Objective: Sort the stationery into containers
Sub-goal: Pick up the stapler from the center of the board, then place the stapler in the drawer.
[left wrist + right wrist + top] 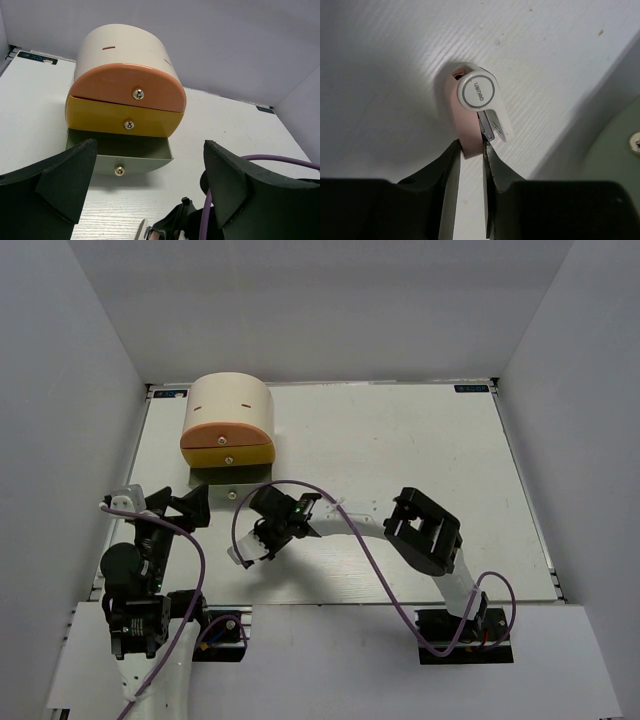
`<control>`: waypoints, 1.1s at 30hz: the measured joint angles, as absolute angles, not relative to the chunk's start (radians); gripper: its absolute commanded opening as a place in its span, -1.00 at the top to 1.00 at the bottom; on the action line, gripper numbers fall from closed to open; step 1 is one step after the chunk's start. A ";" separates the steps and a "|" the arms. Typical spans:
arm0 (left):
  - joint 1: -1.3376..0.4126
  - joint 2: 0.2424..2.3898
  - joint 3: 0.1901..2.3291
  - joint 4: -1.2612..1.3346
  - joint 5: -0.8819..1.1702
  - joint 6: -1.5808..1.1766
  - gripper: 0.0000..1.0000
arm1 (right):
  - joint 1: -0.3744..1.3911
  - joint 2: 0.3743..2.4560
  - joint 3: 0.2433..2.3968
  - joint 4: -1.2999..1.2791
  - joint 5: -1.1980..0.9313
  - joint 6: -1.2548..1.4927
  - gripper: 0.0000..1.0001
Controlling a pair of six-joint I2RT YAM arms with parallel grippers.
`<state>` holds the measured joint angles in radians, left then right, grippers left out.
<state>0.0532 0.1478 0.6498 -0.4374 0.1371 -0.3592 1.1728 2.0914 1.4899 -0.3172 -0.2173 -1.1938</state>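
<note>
Box [125, 45] with bottom green drawer [145, 164] open

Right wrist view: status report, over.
Right gripper shut on white-pink piece. Left gripper open, facing cream box. Bottom greenish drawer open. No obstruction seen.

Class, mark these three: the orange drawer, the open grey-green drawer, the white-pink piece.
orange drawer [125, 87]: left wrist view, on its flat front face.
open grey-green drawer [147, 162]: left wrist view, on its front wall.
white-pink piece [477, 91]: right wrist view, on its round white face.
</note>
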 measured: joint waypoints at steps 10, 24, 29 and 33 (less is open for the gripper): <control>0.053 0.141 0.650 -0.448 0.113 -0.360 -0.94 | 1.208 1.916 1.408 -0.357 -0.183 -1.115 1.00; 0.053 0.131 0.650 -0.462 0.091 -0.366 -0.94 | 1.197 1.803 1.410 -0.056 0.141 -0.985 1.00; 0.053 0.123 0.650 -0.466 0.089 -0.367 -0.94 | 1.184 1.915 1.459 0.071 0.263 -0.975 1.00; 0.053 0.123 0.650 -0.467 0.089 -0.367 -0.94 | 1.169 1.996 1.494 0.096 0.314 -0.974 1.00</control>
<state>0.0532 0.1234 0.6498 -0.4671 0.0887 -0.3668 1.1694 1.9961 1.4940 0.0959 0.3138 -0.9745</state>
